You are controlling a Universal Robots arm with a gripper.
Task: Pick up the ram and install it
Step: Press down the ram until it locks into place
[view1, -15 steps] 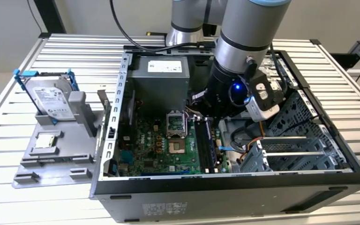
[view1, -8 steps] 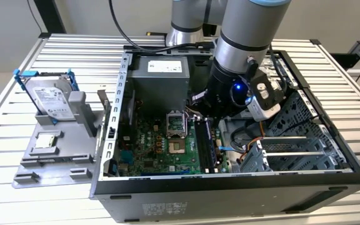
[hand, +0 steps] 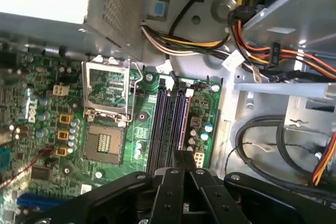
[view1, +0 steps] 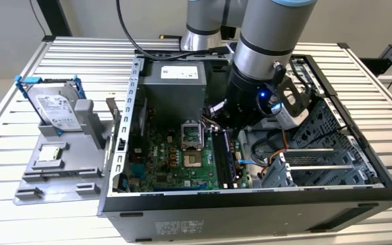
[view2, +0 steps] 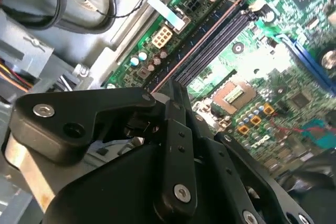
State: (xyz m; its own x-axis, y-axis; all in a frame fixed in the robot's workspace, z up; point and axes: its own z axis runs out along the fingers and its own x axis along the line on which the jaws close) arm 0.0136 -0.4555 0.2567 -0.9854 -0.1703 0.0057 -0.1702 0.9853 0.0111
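The ram [hand: 181, 124] shows as a thin edge with a reddish line, lying along the outermost of the black memory slots [hand: 163, 124] on the green motherboard. It runs straight out from my fingertips in both wrist views, ram [view2: 205, 38] beside the slots [view2: 223, 38]. My gripper [hand: 184, 160] is down inside the open computer case, its black fingers [view2: 176, 129] pressed close together at the near end of the stick. In the exterior view the gripper [view1: 226, 125] hangs over the slots with the ram [view1: 224, 155] as a dark strip below it.
The CPU socket [hand: 107, 95] sits beside the slots. Bundled power cables [hand: 273, 56] and the metal drive cage [view1: 318, 168] crowd the other side. A power supply [view1: 175, 76] fills the case's rear. Outside, a silver hard drive [view1: 54, 104] stands on a grey holder [view1: 59, 173].
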